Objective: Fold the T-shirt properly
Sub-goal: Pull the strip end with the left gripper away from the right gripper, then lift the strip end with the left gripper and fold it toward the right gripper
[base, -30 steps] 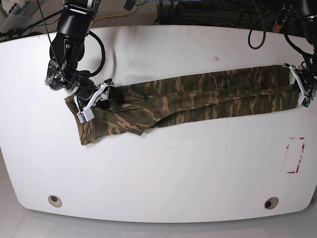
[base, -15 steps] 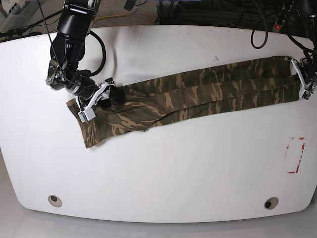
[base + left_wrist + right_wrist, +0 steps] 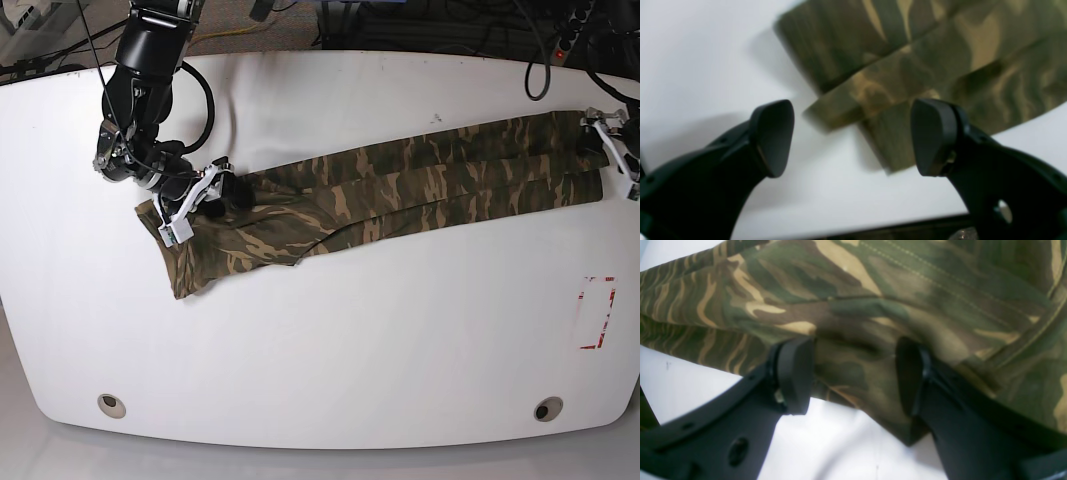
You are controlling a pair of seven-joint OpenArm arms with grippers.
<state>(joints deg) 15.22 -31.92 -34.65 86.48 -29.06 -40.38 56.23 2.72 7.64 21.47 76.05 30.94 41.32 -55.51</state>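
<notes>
Cloth first: T-shirt (image 3: 380, 190) lies as a long folded band across the upper half of the base view, soft, limp, light, layers likely to slip (I'd grip through all plies at an end). Right gripper (image 3: 853, 373), jaws part open, straddles a bunched fold. Left gripper (image 3: 850, 136) gapes wide, empty, above the cloth's end.

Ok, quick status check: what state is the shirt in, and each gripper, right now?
T-shirt: folded lengthwise into a long narrow strip, lying across the table, layers uneven at both ends.
Left gripper: open, fingers apart over the strip's end, holding nothing.
Right gripper: jaws apart with a fold of cloth between them at the other end; whether it is pinched is unclear.
</notes>
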